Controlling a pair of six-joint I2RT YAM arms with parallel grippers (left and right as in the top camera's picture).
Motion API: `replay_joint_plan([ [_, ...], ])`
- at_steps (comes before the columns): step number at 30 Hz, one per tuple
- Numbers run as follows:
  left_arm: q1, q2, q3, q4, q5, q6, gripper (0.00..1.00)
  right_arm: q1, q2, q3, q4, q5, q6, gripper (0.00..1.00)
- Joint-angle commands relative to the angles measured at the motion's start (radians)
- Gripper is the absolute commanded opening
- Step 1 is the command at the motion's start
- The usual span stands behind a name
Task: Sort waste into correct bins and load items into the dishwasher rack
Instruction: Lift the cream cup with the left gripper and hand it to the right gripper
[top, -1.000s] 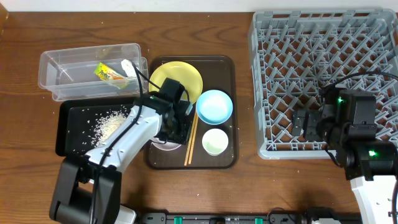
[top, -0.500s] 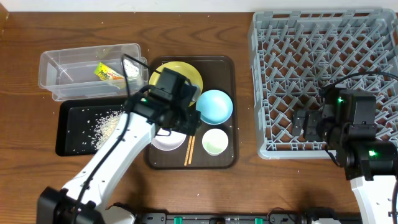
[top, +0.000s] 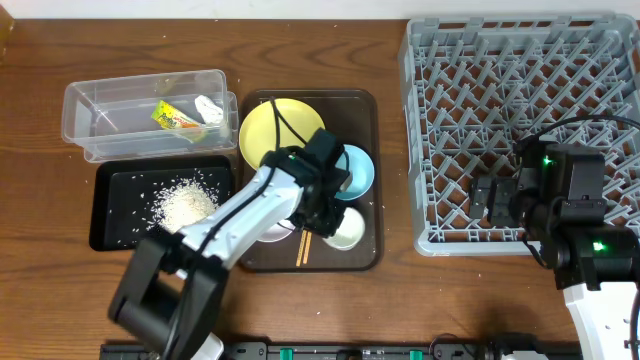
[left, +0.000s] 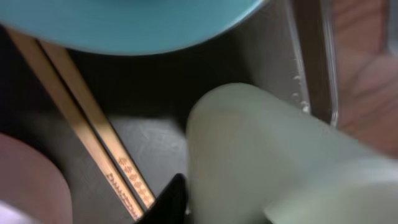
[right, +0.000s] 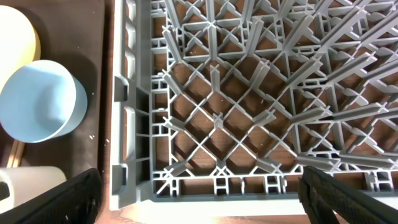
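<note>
Left gripper low over cup, grip unclear. Chopsticks just beside, blue bowl ahead: a skewed close may tip cup or nudge them.

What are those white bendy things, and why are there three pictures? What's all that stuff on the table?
Those are two robot arms, and each has a two-finger pincher called a gripper. The wide picture looks straight down from above the table. The other two come from little cameras on the arms' wrists.

The left gripper is over a brown tray, right next to a small cup. Chopsticks, a blue bowl and a yellow plate are on that tray too. I can't tell whether it is pinching anything.

The right gripper is open and empty, above the grey rack.

On the left, a clear tub holds a wrapper, and a black tray holds rice.
</note>
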Motion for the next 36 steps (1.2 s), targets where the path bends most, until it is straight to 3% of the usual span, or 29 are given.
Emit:
replay_joint_plan([
  [1,0.007,-0.006,-0.007,-0.002,-0.012,0.010,0.08,0.014,-0.003,0.010,-0.002,-0.005,-0.010,0.99],
  [7,0.037,-0.097,0.005,-0.030,0.016,-0.005,0.06,0.014,-0.003,0.010,0.020,-0.004,-0.010,0.99],
  [14,0.190,-0.272,0.005,0.037,0.211,-0.056,0.06,0.014,-0.003,0.010,0.174,-0.024,-0.010,0.99],
  [17,0.297,-0.290,0.005,0.132,0.364,-0.141,0.06,0.014,0.003,0.010,0.222,-0.183,-0.011,0.99],
  [20,0.380,-0.266,-0.002,0.268,0.578,-0.238,0.06,0.014,0.030,0.010,0.244,-0.467,-0.085,0.99],
  [25,0.410,-0.165,-0.003,0.530,0.931,-0.414,0.06,0.024,0.114,0.010,0.247,-0.891,-0.201,0.99],
  [31,0.396,-0.095,-0.003,0.586,1.046,-0.483,0.06,0.056,0.242,0.010,0.308,-1.187,-0.340,0.96],
  [36,0.388,-0.092,-0.003,0.590,1.117,-0.483,0.06,0.072,0.342,0.010,0.442,-1.292,-0.351,0.98],
])
